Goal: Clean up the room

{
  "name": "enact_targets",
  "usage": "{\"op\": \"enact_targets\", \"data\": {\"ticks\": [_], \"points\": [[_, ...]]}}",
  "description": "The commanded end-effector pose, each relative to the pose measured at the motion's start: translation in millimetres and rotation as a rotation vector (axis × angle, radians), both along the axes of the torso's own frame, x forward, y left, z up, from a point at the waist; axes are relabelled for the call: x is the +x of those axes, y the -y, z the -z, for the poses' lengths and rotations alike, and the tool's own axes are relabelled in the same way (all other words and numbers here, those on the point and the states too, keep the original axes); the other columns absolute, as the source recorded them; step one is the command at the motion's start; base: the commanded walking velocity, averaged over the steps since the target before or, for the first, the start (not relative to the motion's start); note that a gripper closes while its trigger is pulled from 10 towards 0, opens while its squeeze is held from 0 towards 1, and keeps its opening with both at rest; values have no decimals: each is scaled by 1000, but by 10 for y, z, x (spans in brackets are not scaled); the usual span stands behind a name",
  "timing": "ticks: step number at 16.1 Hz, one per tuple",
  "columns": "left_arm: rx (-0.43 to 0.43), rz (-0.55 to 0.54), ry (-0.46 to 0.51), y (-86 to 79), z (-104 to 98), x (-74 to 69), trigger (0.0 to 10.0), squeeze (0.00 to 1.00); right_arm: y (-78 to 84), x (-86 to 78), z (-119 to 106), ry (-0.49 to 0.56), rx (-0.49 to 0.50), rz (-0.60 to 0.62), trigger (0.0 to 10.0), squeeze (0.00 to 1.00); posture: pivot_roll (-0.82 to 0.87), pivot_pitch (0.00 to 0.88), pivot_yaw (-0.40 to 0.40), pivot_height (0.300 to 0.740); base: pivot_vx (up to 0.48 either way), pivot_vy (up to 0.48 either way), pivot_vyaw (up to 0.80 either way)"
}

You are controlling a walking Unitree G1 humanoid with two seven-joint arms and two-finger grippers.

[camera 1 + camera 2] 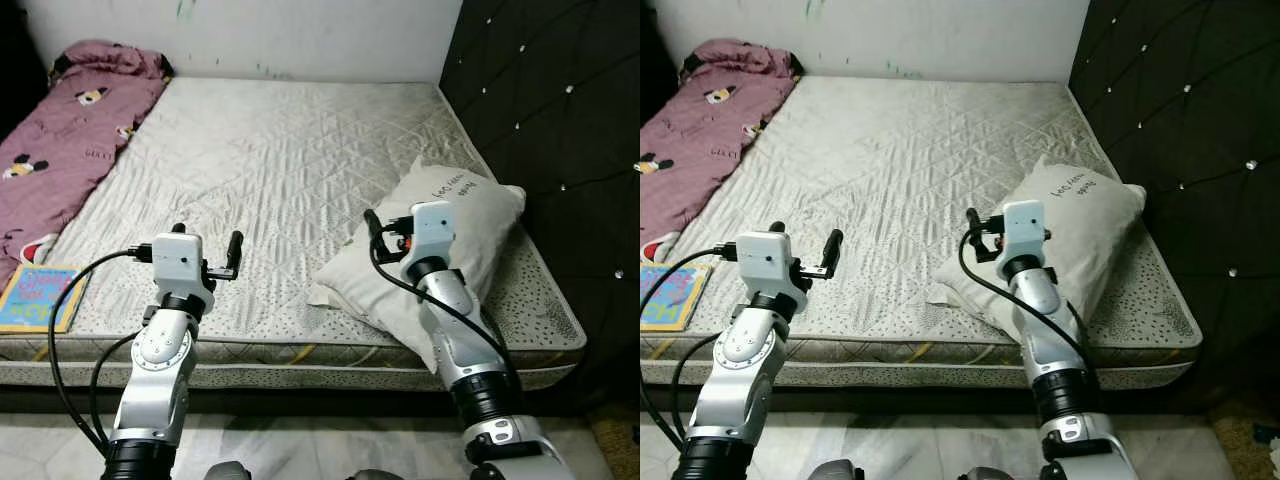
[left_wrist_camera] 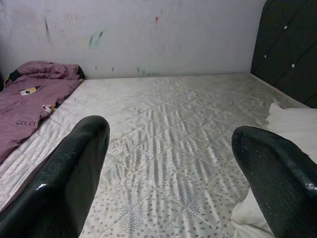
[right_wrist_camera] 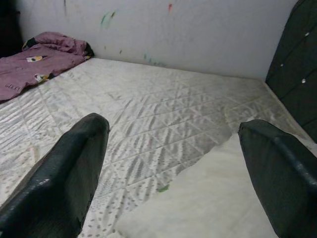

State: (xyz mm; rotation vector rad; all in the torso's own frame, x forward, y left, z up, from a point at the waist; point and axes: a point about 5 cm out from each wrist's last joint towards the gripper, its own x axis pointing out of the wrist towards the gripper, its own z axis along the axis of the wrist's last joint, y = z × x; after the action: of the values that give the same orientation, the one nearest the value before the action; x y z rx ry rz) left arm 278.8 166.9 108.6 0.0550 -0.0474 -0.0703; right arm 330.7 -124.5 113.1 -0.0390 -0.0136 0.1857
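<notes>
White right gripper (image 3: 171, 178) agape over pillow (image 3: 213, 198)

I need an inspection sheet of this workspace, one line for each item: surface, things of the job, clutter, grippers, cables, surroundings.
Surface: bare quilted mattress, grey-white, no sheet on it.
Job's things: white pillow lies askew near the mattress's right front corner; purple blanket is bunched along the left edge.
Clutter: colourful book lies flat at the front left corner, beside the blanket.
Grippers: left gripper open, above the front edge of the mattress, holding nothing; right gripper open, over the pillow's near edge, holding nothing.
Cables: black cables loop loose beside the left arm; another runs down the right arm.
Surroundings: white wall with small paint marks; dark tufted headboard on the right.
</notes>
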Motion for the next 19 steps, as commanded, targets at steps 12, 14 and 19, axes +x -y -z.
{"op": "enact_targets", "data": {"ticks": [12,14,19], "points": [[0,12,8,-5,-28,25,10000,0,-16,39,-66,25,-6,-2,10000,0,-90,0,-26,740,126,0,0],[-1,12,11,-5,-31,28,10000,0,-16,43,-68,25,-6,-2,10000,0,-89,0,-26,740,283,0,0],[2,13,10,-8,-30,32,10000,0,-18,49,-70,27,-6,0,10000,0,-88,0,-24,740,292,0,0]]}}
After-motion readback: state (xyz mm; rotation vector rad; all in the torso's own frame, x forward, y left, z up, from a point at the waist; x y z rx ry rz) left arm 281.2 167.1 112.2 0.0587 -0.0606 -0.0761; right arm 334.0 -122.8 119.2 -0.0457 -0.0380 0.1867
